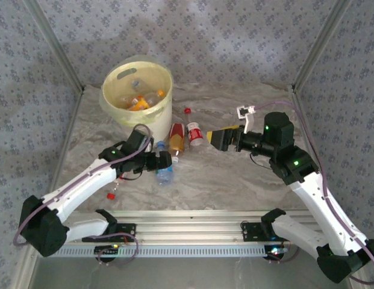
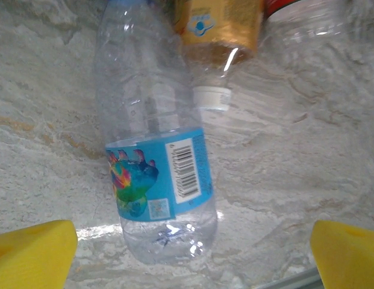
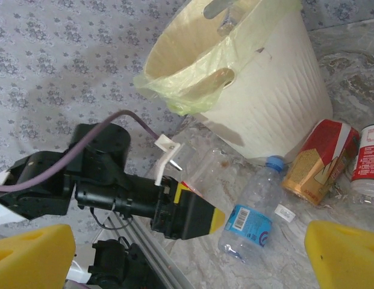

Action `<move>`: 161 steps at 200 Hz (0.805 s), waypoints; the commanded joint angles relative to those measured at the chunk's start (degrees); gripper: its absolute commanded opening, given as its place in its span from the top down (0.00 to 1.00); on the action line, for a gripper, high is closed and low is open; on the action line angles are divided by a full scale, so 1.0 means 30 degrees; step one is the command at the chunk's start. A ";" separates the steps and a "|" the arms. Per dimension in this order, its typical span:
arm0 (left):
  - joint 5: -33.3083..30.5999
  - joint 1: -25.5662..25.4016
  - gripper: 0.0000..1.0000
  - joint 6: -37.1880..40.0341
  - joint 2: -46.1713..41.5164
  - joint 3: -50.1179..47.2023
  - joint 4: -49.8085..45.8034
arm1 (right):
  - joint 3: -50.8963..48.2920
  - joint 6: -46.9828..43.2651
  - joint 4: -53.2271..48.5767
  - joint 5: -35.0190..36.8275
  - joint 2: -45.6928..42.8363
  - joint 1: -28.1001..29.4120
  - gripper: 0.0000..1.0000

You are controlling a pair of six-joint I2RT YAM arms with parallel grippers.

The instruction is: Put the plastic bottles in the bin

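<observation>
The bin, a cream-yellow bucket with a pale liner, stands at the back left and holds several bottles. A clear bottle with a blue label lies on the table. Its base sits between the wide-apart yellow fingers of my open left gripper, and neither finger touches it. Beyond it lie an orange-labelled bottle with a white cap and a red-and-white labelled bottle. My right gripper hovers open and empty to the right of them.
A red cap near the bin is on the red-and-white labelled bottle, and another is on a clear bottle by the left arm. That clear bottle lies to the front left of the left gripper. Patterned walls close in the marble table on three sides.
</observation>
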 commanded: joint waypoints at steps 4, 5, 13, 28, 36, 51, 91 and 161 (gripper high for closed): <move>0.0500 -0.0095 0.00 -0.0360 0.0833 -0.0544 0.1556 | 0.0100 -0.0365 -0.0451 0.0340 -0.0056 0.0107 0.00; 0.0525 -0.0107 0.00 -0.0340 0.0880 -0.0553 0.1592 | 0.0100 -0.0366 -0.0460 0.0339 -0.0046 0.0105 0.00; 0.0658 -0.0114 0.00 -0.0294 0.1192 -0.0633 0.1704 | 0.0071 -0.0383 -0.0468 0.0400 -0.0065 0.0133 0.00; 0.0969 -0.0102 0.00 -0.0253 0.1821 -0.0834 0.2065 | 0.0093 -0.0422 -0.0502 0.0501 -0.0009 0.0118 0.00; 0.1157 -0.0104 0.00 -0.0227 0.2187 -0.0955 0.2297 | 0.0074 -0.0434 -0.0515 0.0502 0.0023 0.0107 0.00; 0.1402 -0.0119 0.00 -0.0224 0.2821 -0.1172 0.2669 | 0.0100 -0.0444 -0.0522 0.0506 0.0068 0.0116 0.00; 0.1194 -0.0107 0.00 -0.0406 0.3684 -0.1382 0.3063 | 0.0012 -0.0501 -0.0631 0.0603 -0.0010 0.0120 0.00; 0.1589 -0.0111 0.04 -0.0642 0.4698 -0.1675 0.4057 | -0.0311 -0.0558 -0.0668 0.0770 -0.0133 0.0119 0.00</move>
